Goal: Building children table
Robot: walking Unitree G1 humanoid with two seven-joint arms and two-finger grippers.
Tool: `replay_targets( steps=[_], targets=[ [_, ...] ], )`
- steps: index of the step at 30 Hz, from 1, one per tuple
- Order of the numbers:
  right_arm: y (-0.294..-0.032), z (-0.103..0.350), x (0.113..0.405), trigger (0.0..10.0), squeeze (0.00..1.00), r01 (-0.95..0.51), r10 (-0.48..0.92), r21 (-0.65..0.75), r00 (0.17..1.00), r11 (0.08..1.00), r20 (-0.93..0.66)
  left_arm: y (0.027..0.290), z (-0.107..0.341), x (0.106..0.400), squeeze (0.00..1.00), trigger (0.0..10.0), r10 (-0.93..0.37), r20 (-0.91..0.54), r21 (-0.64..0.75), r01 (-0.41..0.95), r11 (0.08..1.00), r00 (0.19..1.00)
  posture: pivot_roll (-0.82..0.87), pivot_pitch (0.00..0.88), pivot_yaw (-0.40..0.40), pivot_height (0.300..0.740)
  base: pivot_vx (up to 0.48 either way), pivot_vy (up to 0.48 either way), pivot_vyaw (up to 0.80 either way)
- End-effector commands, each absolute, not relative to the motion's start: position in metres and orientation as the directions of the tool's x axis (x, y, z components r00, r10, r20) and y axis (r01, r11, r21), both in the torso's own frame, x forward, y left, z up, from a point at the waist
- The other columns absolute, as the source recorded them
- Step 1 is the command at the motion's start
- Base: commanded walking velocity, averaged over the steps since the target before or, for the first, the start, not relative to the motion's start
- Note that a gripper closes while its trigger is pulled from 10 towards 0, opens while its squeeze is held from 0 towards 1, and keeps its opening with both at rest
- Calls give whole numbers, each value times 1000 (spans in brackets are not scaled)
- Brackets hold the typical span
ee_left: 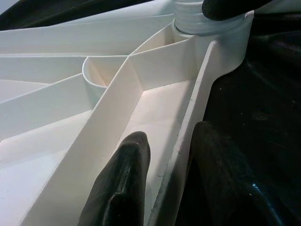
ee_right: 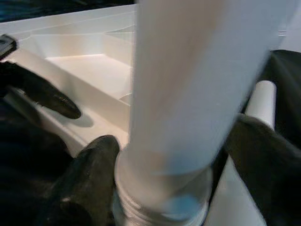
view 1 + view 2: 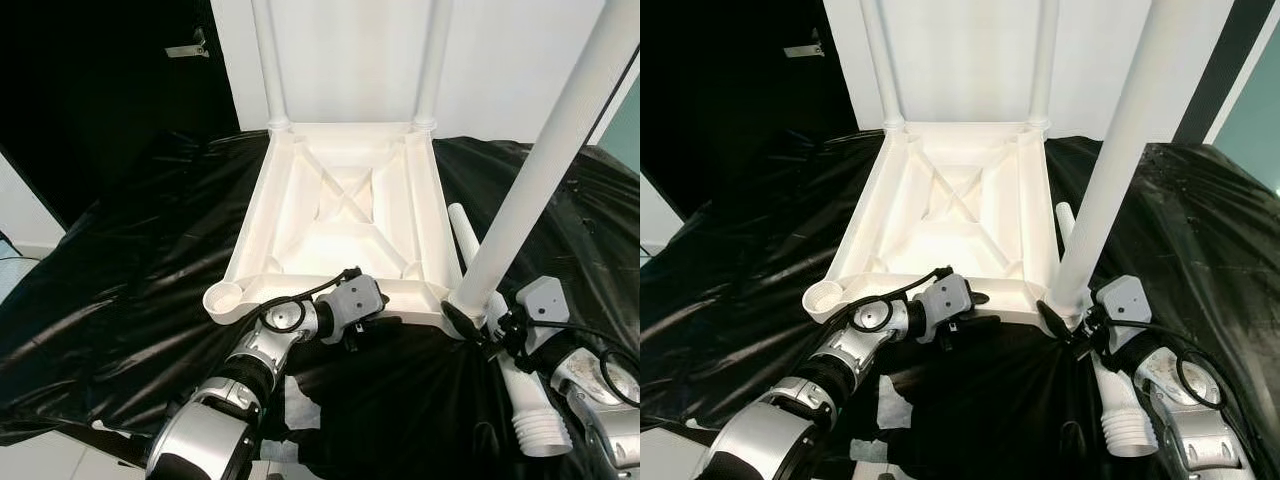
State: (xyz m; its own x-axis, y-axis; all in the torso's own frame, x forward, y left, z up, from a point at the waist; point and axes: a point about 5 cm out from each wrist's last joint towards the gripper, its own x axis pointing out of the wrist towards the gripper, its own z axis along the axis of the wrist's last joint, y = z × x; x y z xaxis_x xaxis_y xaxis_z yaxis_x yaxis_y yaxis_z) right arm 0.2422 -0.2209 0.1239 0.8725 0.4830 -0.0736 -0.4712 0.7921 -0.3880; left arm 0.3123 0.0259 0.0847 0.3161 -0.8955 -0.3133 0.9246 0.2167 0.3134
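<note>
A white plastic table (image 3: 432,205) lies upside down on a black sheet (image 3: 130,260). Two legs (image 3: 268,60) (image 3: 432,60) stand upright in its far corners. A third leg (image 3: 540,160) rises tilted from the near right corner, and my right gripper (image 3: 475,325) is shut around its base (image 2: 174,94), just above the thread. My left gripper (image 3: 360,325) is shut on the table's near rim (image 1: 188,117), one finger inside the wall and one outside. The near left corner socket (image 3: 225,298) is empty. A loose leg (image 3: 535,420) with a threaded end lies on the sheet under my right arm.
A white wall stands behind the table. A dark door with a handle (image 3: 190,48) is at the back left. A scrap of white paper (image 3: 300,405) lies on the sheet near my left arm. The sheet is crumpled and glossy all around.
</note>
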Motion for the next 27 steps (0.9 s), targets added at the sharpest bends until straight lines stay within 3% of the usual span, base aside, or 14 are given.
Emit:
replay_targets(
  steps=[1,10,13,16,20,21,22,23,25,27],
  targets=[
    [-229,123,243,0,0,-472,478,-388,874,792,-89,34,64,311,0,10000,-825,-351,291,889,353,443,-53,0,26,740,0,0,0],
    [-226,115,239,0,0,-470,463,-328,880,819,-105,36,64,312,0,10000,-821,-355,294,887,356,447,-51,0,27,740,0,0,0],
    [-209,96,225,0,0,-336,323,-208,942,919,-94,35,65,312,0,10000,-822,-353,295,887,356,447,-54,0,21,740,0,0,0],
    [-201,90,219,0,0,-228,216,-167,973,959,-83,35,64,312,0,10000,-822,-353,294,887,356,447,-56,0,21,740,0,0,0],
    [-198,89,217,0,0,-122,114,-143,991,982,-64,34,64,311,0,10000,-822,-353,294,887,357,448,-59,0,21,740,0,0,0],
    [-201,93,218,0,0,60,-61,-141,998,988,-5,33,63,310,0,10000,-823,-352,292,888,356,445,-56,0,21,740,0,0,0],
    [-203,96,218,0,0,136,-133,-146,991,980,27,32,63,310,0,10000,-824,-351,291,889,354,444,-56,0,21,740,0,0,0],
    [-203,96,218,0,0,136,-133,-146,991,980,27,32,63,310,0,10000,-824,-351,291,889,354,444,-56,0,21,740,0,0,0],
    [-209,101,220,0,0,268,-263,-132,963,954,53,32,63,309,0,10000,-825,-352,290,890,352,441,-58,0,25,740,0,0,0],
    [-208,102,221,0,0,281,-276,-132,959,951,56,32,63,309,0,10000,-826,-353,290,890,351,441,-57,0,25,740,0,0,0]
  ],
)
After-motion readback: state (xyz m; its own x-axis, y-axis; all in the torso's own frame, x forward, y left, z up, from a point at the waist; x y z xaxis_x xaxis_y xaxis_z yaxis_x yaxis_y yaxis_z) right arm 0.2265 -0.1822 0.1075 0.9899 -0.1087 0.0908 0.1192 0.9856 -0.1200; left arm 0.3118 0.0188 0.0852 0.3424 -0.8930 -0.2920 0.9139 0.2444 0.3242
